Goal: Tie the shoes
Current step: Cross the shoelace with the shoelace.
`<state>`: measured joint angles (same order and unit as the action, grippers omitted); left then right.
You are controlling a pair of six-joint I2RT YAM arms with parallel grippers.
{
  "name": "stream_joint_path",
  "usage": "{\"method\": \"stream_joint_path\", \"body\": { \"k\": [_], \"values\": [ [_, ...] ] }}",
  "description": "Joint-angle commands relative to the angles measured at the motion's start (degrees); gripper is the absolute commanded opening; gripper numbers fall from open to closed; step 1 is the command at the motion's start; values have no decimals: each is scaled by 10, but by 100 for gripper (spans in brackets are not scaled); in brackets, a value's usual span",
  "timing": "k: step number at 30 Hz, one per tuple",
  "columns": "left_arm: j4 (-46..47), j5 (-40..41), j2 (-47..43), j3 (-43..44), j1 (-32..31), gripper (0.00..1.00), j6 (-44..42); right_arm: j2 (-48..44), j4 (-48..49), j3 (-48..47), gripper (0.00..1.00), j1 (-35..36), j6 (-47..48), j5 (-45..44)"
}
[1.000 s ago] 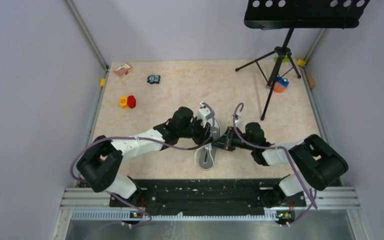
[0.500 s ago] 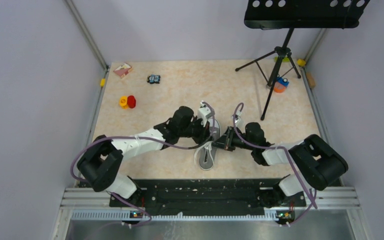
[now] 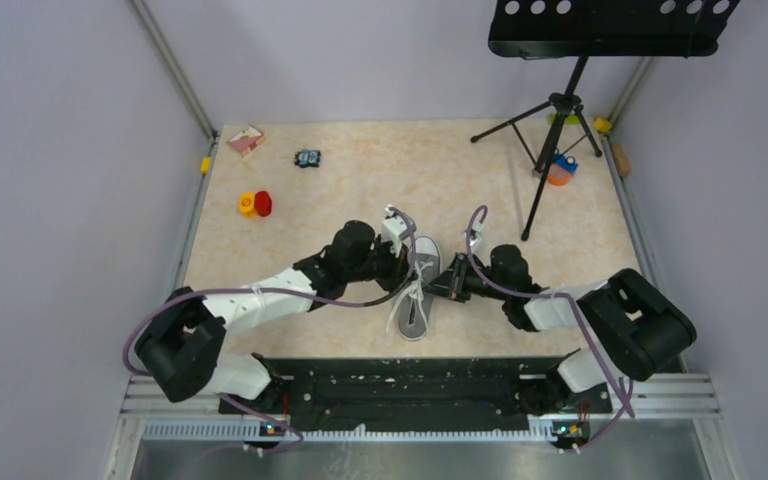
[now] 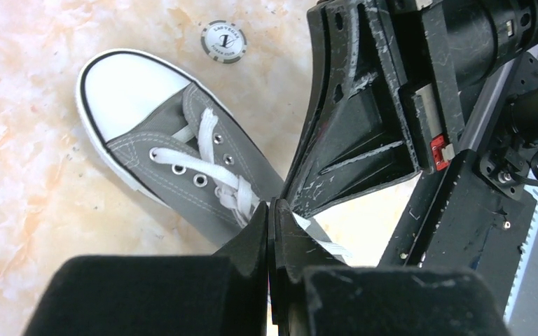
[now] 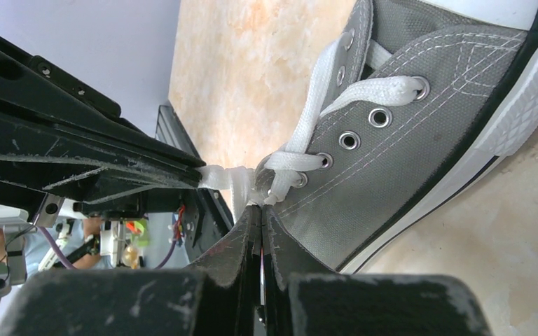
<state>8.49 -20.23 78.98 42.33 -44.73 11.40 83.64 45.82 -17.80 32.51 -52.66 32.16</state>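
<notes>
Sneaker (image 3: 415, 300) sits on the table (image 3: 360, 180) between the two arms, just ahead of their bases. We read its long axis as running near to far, with the white toe cap toward the far side, tipped slightly right, and the heel opening toward us. Both grippers meet over the middle of the shoe, at the lower eyelets. The left gripper (image 3: 407, 272) comes in from the shoe's left flank and the right gripper (image 3: 438, 284) from its right flank, so their line of approach crosses the long axis. Neither arm is nearer, and the tips are almost touching each other. In the left wrist view the left gripper's fingers are pressed together, with a white strand of the laces (image 4: 203, 164) coming out at the tips. We take that as a pinch on the lace. In the right wrist view the right gripper's fingers are likewise closed where the strands cross and bunch by the lowest eyelet. Judgement: each side holds one strand, so the next pull should go outward, left and right, square to the shoe axis. Risk: the light shoe may drag or turn if the pulls are uneven. A round token (image 4: 223, 40) lies to the right of the toe, clear of the work.
</notes>
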Motion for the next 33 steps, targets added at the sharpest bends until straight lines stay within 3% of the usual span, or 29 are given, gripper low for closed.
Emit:
{"method": "stream_joint_path", "body": {
  "k": [1,19,25,30,33],
  "values": [
    [26,42,-34,-19,-1,0,10,-18,12,-15,0,6,4,-9],
    [11,72,-65,-52,3,0,25,-80,-86,-20,0,6,43,-57],
    [19,60,-72,-58,3,0,35,-67,-82,-37,0,6,46,-15],
    [23,48,-65,-49,4,0,37,-52,-85,-52,16,7,52,-1],
    [22,38,-61,-43,4,0,36,-45,-97,-62,19,8,59,3]
  ]
}}
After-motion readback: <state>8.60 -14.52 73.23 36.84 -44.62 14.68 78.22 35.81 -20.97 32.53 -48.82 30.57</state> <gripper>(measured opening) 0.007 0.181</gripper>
